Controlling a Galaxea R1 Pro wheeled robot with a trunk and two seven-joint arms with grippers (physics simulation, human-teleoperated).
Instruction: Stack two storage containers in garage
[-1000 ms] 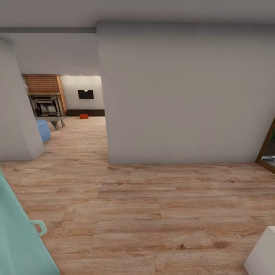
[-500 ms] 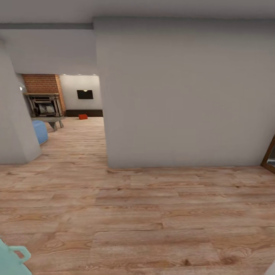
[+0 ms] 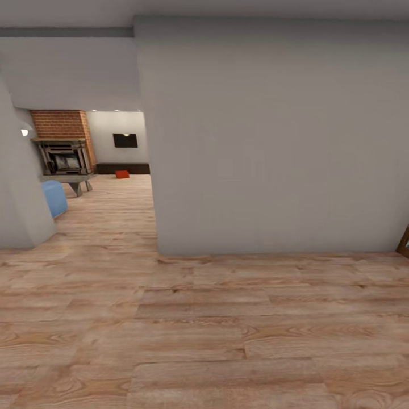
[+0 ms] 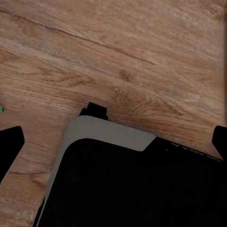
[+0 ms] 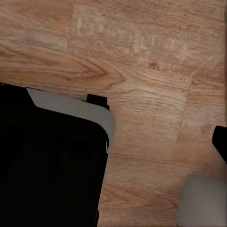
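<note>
Room: light wood floor (image 3: 227,341) underfoot, a grey wall (image 3: 272,142) close ahead, and at the left an opening into the living room (image 3: 96,170).
Bin: one orange-red bin (image 3: 122,174) sits far off on the living-room floor, just before the dark bench (image 3: 122,168); I cannot see the second one.
Around it: a black screen (image 3: 125,140) hangs above the bench; brick fireplace (image 3: 62,142) and blue sofa (image 3: 54,197) stand nearer me on the left.
Change: the teal thing and white block that sat at my lower corners a second ago have slid out of the head view, and the wall has grown; I judge my base is rolling forward and turning, so I am en route to the bin, nothing fetched yet.
Left claw: dark fingertips (image 4: 10,144) spread wide at the wrist view's edges, floor between, holding nothing.
Right claw: one fingertip (image 5: 220,139) shows at the edge; I cannot tell how far it gapes, though nothing seems gripped.
</note>
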